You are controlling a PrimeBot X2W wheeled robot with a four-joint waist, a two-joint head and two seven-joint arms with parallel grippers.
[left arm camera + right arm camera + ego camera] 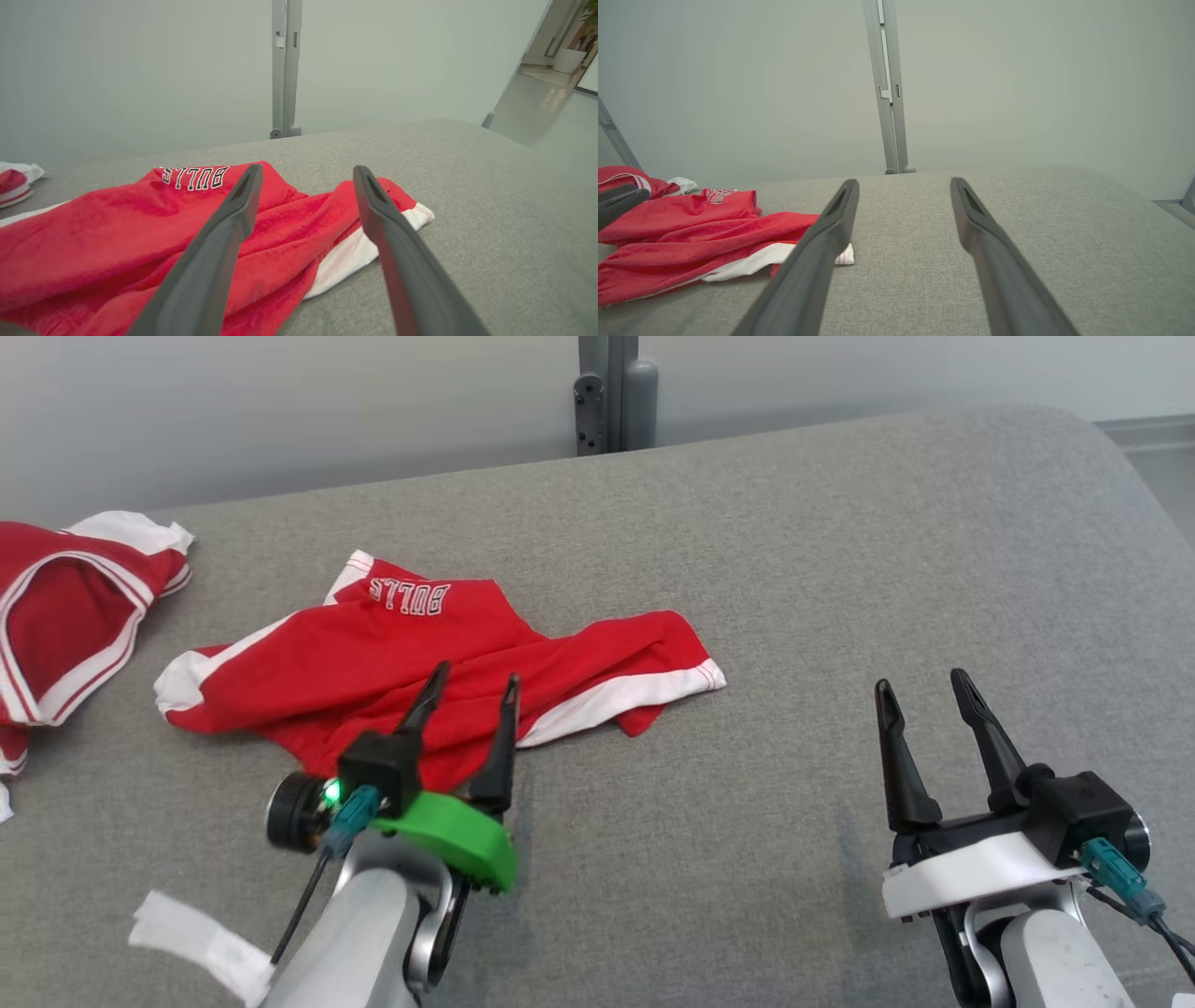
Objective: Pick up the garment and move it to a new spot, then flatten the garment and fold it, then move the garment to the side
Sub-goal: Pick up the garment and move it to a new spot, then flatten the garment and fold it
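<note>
The garment (411,653) is a pair of red shorts with white trim and "BULLS" lettering, lying crumpled on the grey padded surface (794,579) left of centre. It appears too in the left wrist view (117,242) and the right wrist view (691,228). My left gripper (474,678) is open, its fingers over the garment's near edge with nothing between them; the left wrist view shows it (306,169) spread above the red cloth. My right gripper (920,683) stands open over bare surface well to the garment's right, also open in its own view (903,182).
A second red and white garment (65,616) lies at the far left edge. A grey post (611,392) stands against the wall behind the surface. A white label strip (201,943) hangs by my left forearm. Bare grey surface spreads to the right.
</note>
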